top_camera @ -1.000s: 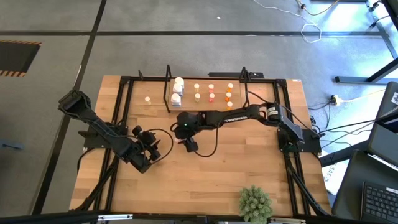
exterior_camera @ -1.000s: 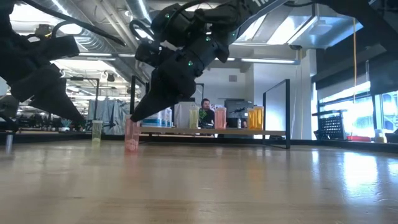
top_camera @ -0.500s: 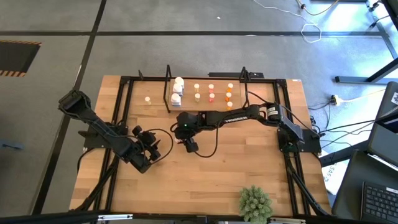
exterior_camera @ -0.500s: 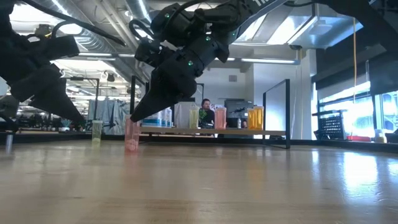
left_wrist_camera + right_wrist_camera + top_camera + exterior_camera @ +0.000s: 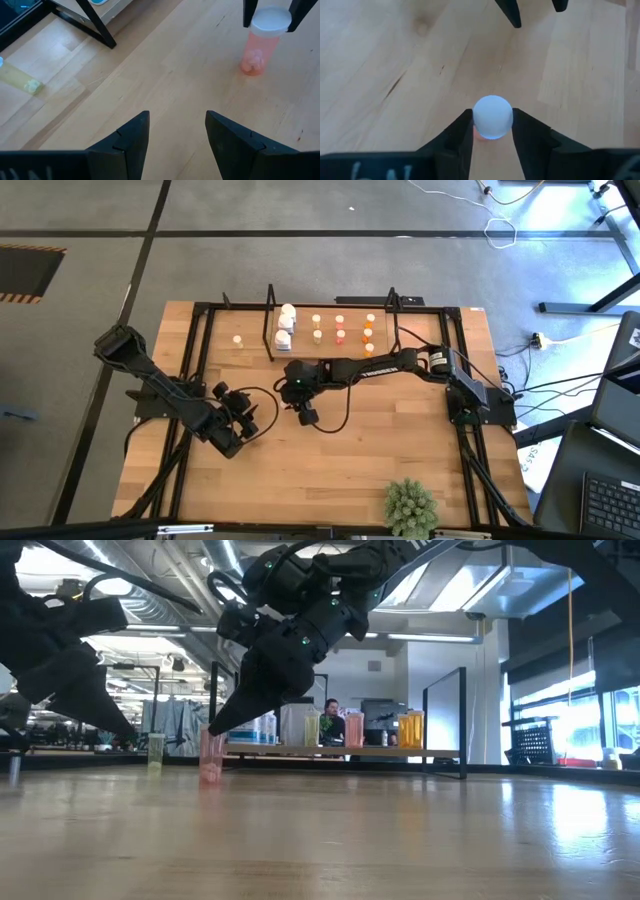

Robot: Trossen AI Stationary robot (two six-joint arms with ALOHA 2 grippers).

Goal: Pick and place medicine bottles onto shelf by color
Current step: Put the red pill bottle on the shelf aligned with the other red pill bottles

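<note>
Straddling a pink bottle (image 5: 492, 117) at frame center, right gripper (image 5: 491, 131) touches its cap; left gripper (image 5: 177, 132) apart, lower left.

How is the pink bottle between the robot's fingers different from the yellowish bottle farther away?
The pink bottle stands upright, and so does the yellowish bottle. The pink bottle sits between the right gripper fingers; nothing touches the yellowish bottle. The pink bottle is near the table's middle; the yellowish bottle sits left of the shelf. Both rest on the wooden table.
</note>
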